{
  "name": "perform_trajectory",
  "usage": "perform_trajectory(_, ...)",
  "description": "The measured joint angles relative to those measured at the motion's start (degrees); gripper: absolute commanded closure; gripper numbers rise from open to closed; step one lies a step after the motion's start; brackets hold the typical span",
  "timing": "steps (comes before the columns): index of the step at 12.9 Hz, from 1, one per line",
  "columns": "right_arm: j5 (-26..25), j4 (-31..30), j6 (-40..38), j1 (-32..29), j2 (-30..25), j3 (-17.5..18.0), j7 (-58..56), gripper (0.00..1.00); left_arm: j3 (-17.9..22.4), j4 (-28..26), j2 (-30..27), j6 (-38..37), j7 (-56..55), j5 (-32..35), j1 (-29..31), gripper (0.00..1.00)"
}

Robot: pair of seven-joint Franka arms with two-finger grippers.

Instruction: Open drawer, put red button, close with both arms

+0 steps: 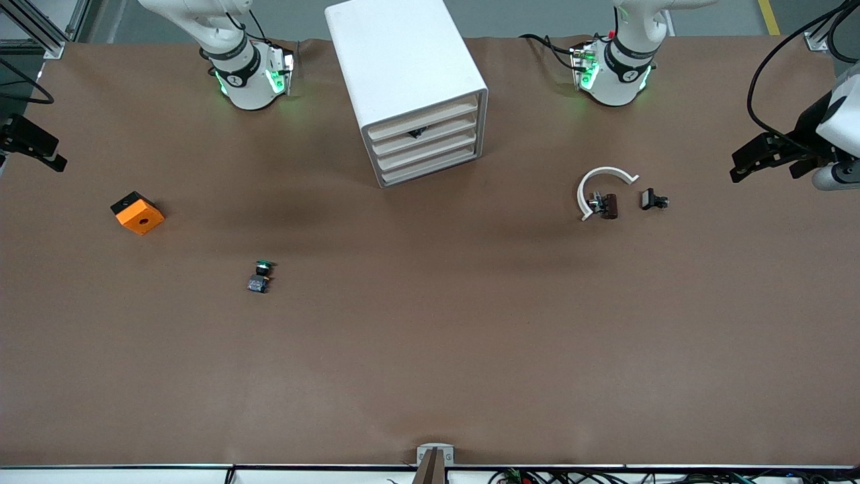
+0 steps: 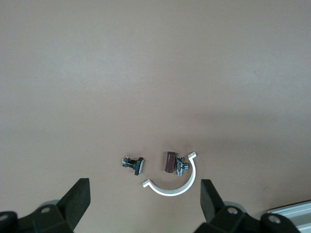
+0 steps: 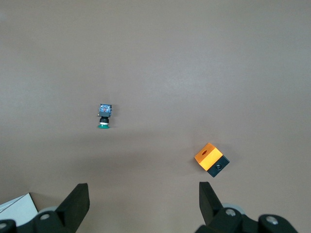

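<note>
The white cabinet [image 1: 403, 81] stands at the table's middle, close to the arms' bases, with its stacked drawers [image 1: 424, 144] all pushed in. A small dark thing [image 1: 416, 133] shows at the second drawer's front. The maroon part beside the white clip is likely the red button. My left gripper [image 1: 766, 165] hangs open and empty over the left arm's end of the table. In the left wrist view its open fingers [image 2: 146, 194] frame a white clip far below. My right gripper [image 1: 40, 144] hangs open and empty over the right arm's end, also seen open [image 3: 144, 196] in the right wrist view.
A green-capped switch [image 1: 259, 275] [image 3: 104, 116] lies toward the right arm's end. An orange block with a hole [image 1: 138, 213] [image 3: 210, 158] lies closer to that end. A white C-shaped clip [image 1: 605, 188] [image 2: 175, 182], a maroon part [image 1: 608, 206] [image 2: 170, 162] and a small black part [image 1: 653, 199] [image 2: 133, 164] lie near the left arm's end.
</note>
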Motion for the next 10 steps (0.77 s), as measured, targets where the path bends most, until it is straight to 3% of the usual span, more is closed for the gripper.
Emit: perform_trajectory(10, 0.0, -0.01, -0.47, -0.05, 0.0, -0.31, 0.0, 0.0, -0.02, 0.65, 0.37, -0.35, 0.01, 0.0, -0.1, 0.0)
